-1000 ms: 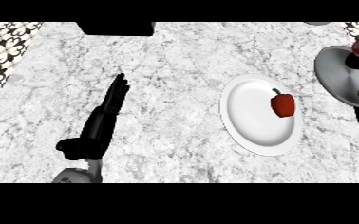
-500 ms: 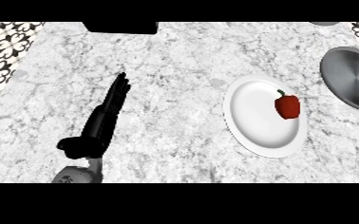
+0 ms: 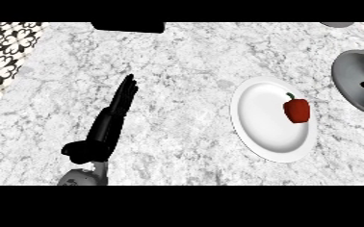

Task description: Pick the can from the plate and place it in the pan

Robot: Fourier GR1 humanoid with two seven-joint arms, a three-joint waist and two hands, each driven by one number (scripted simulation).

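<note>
Only the left hand (image 3: 107, 120) shows, at the lower left of the head view, coming up from the bottom edge over the marbled worktop (image 3: 185, 72). Its fingers (image 3: 126, 89) are straight and held together, pointing up and slightly right, with the thumb sticking out low on the left side; it holds nothing and touches none of the objects. A bit of grey forearm (image 3: 82, 177) shows below it. Well apart to the right lies a white plate (image 3: 263, 125), and on its right part sits a red pepper (image 3: 296, 110) with a small green stem; where the task names a can, the plate carries this pepper and no can is visible. Just beyond the plate, at the right edge, part of a grey pan (image 3: 350, 77) is in view, cut off by the frame, with the pepper clearly outside it. A dark block (image 3: 128, 26) lies at the top edge, and a patterned black-and-white surface (image 3: 16, 48) borders the worktop at the upper left. The right hand does not appear in the view.
</note>
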